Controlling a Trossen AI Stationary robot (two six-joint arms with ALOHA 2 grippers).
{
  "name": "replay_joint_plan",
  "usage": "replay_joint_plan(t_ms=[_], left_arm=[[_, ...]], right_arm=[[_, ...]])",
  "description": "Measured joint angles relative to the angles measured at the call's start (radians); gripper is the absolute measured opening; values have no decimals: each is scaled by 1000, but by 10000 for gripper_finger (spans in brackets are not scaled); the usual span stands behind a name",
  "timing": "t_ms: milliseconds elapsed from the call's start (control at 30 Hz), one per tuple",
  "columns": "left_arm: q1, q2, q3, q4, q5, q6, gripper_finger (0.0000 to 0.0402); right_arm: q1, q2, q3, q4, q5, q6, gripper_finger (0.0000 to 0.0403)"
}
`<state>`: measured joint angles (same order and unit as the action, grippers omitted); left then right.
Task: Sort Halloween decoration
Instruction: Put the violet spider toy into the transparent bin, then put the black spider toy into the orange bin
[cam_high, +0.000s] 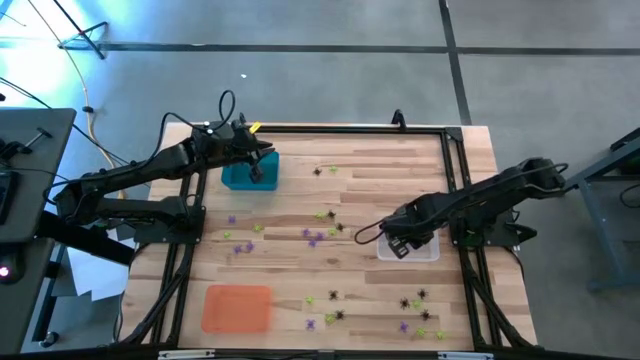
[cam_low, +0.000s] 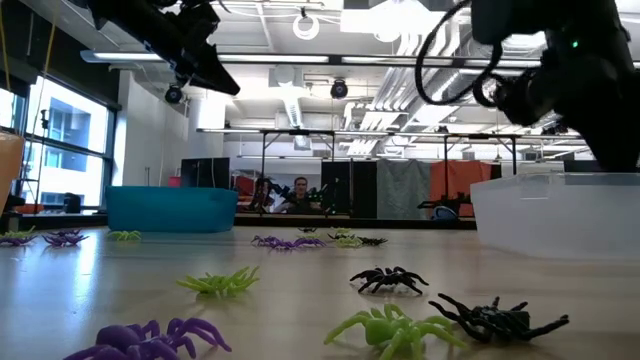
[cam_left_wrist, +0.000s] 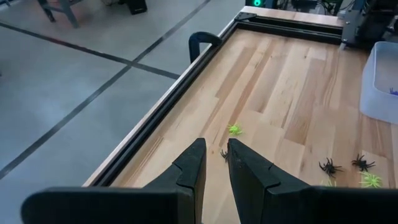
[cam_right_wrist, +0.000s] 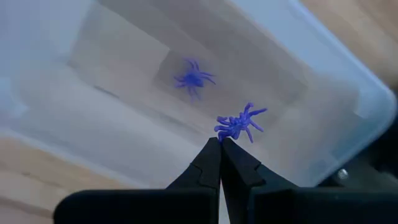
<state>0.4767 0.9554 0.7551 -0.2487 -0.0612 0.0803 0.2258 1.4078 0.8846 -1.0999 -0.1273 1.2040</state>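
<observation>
Small plastic spiders in black, yellow-green and purple, the Halloween decoration (cam_high: 322, 232), lie scattered over the wooden table. In the right wrist view my right gripper (cam_right_wrist: 220, 142) is shut on one purple spider (cam_right_wrist: 238, 123). It is above the clear tray (cam_high: 428, 252), where another purple spider (cam_right_wrist: 193, 78) lies on the bottom. My left gripper (cam_high: 256, 165) hovers over the teal tray (cam_high: 238, 180). Its fingers (cam_left_wrist: 194, 163) stand a narrow gap apart with nothing between them. My right gripper pinches the purple spider by the near edge of its body and legs (cam_right_wrist: 221, 133), only at the fingertips. The fingers point down from above. The spider sticks out beyond the tips, lifted clear above the clear tray's floor.
An orange tray (cam_high: 237, 307) lies at the near left. A black rail (cam_left_wrist: 168, 106) frames the table. Green (cam_low: 385, 328), black (cam_low: 498, 320) and purple (cam_low: 150, 340) spiders lie near the front edge; more lie mid-table (cam_high: 415, 300).
</observation>
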Motion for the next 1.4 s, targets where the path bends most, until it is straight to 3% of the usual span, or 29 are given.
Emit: replay_joint_plan(t_ms=[233, 533, 733, 833, 1033, 1233, 1400], left_arm=[[0, 0, 0, -14, 0, -24, 53], [1, 0, -3, -22, 0, -24, 53], [1, 0, -3, -22, 0, -46, 53], [1, 0, -3, -45, 3, -54, 53], [1, 0, -3, -66, 8, -70, 53], [1, 0, -3, -62, 9, -59, 53], [1, 0, -3, -62, 10, -43, 53]], right_arm=[[-26, 0, -49, 37, 1, -33, 12], [-38, 0, -44, 26, -11, -81, 93], [-63, -1, 97, -64, -5, -143, 107], [-47, -1, 199, -107, -69, -133, 101], [130, -2, 266, -55, -81, 92, 88], [336, -1, 152, 57, -50, 461, 85], [444, -1, 52, 233, 15, 650, 85]])
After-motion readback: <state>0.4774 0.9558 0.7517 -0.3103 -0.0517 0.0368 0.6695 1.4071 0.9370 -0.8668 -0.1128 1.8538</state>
